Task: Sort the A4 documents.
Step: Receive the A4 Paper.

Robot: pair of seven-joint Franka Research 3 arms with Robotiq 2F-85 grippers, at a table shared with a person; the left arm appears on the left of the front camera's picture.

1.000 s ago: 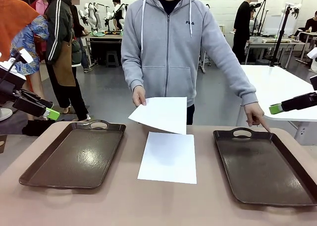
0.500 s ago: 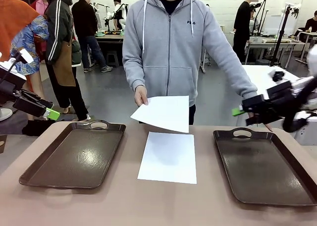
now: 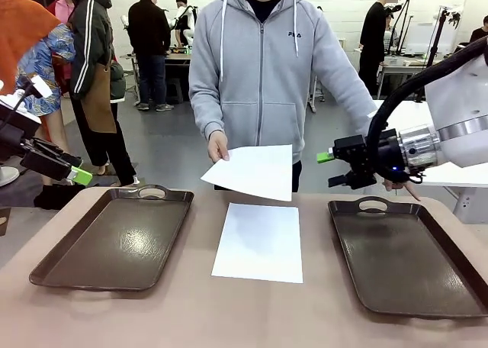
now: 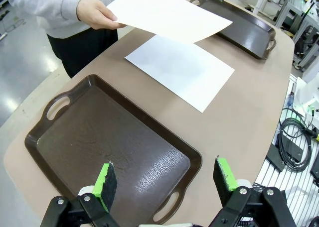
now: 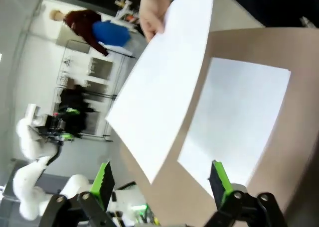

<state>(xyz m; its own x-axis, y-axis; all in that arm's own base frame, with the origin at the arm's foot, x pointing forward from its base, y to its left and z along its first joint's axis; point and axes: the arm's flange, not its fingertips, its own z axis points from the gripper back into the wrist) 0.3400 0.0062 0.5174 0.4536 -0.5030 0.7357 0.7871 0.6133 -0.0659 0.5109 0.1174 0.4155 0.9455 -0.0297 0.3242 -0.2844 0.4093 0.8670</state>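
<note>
Above the desk (image 3: pixel 191 310), a hand (image 3: pixel 217 147) is holding out one A4 sheet (image 3: pixel 255 171); a second sheet (image 3: pixel 259 243) is lying between two trays (image 3: pixel 114 241). Right claw (image 3: pixel 332 170) and left claw (image 4: pixel 165 176) are gaping empty. Risk: floppy edge buckling, slipping the pinch.

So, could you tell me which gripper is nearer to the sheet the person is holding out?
The right gripper: it points at the held sheet from just off its right edge. The left gripper sits far off, beyond the left tray.
</note>
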